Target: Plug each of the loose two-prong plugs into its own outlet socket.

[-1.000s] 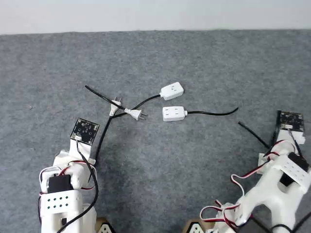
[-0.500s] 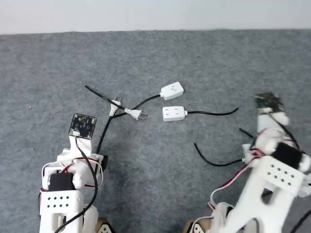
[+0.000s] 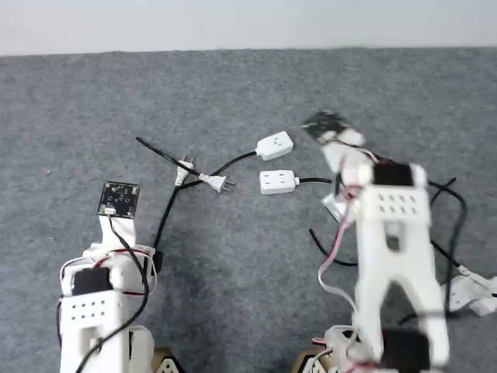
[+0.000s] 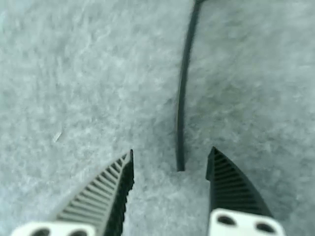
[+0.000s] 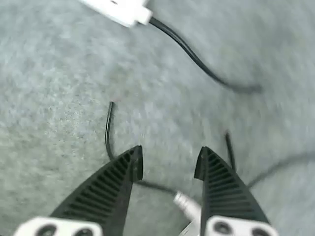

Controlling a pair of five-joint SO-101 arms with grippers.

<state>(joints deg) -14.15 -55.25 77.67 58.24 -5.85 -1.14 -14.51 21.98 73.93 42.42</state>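
High view: the first plug (image 3: 185, 168) and the second plug (image 3: 220, 184) lie loose near the middle of the grey worktop (image 3: 388, 93), their black cables crossing. The far socket (image 3: 276, 144) and the near socket (image 3: 277, 181) sit just beside each other to their right, both unfilled. The second plug's prongs point toward the near socket.

On the left wrist view, the left tool (image 4: 170, 160) hangs over the worktop with jaws spread wide and nothing in them, the end of a black cable (image 4: 183, 98) lying between them. On the right wrist view, the right tool (image 5: 170, 156) is empty too, jaws partly apart, with a white socket (image 5: 118, 10) ahead of it.

The step in hand looks like the approach, with no plug gripped yet. Done well, the left tool would go past the cable end and close on a plug's white body, not its cord, keeping the prongs free. The right tool would pin the socket's casing so it cannot slide, and the prongs should meet the slots squarely before any push.
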